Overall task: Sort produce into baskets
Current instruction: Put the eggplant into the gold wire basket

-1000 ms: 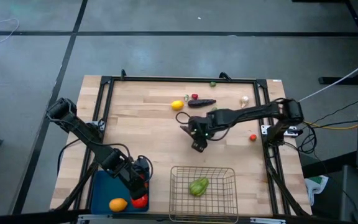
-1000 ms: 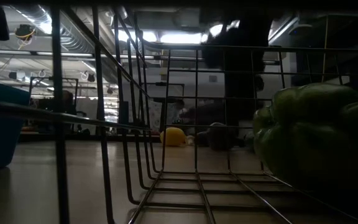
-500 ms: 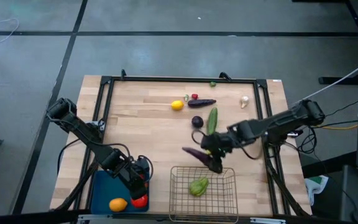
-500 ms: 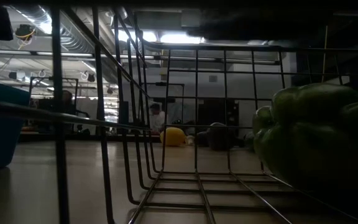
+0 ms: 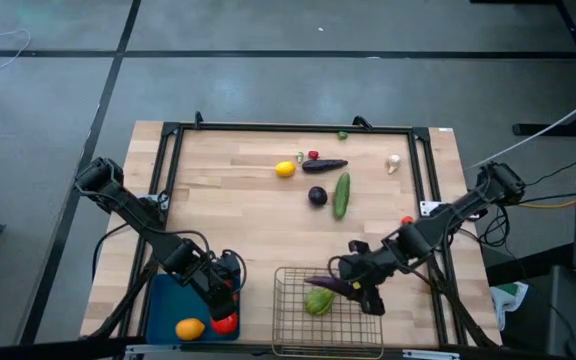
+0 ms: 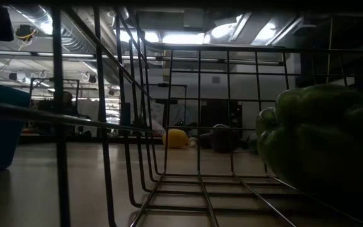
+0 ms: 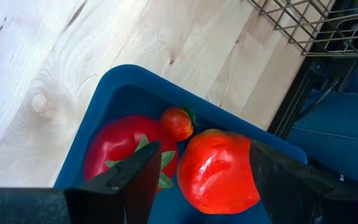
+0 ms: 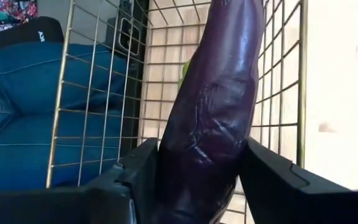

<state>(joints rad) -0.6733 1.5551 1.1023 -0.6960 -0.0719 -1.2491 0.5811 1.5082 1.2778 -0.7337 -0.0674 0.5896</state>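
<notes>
Right hand: gripping long purple eggplant, now carried from mid-tabletop to above the wire basket, pepper beneath; release pending. Left hand: hovering half-open over blue tray.

I see the wire basket at the bottom centre of the high view, the tray to its left. My right gripper sits over the basket's upper right, holding the long eggplant above the pepper inside. My left gripper hangs over the tray's right side. The cucumber, round eggplant and lemon lie on the table in the upper middle.
</notes>
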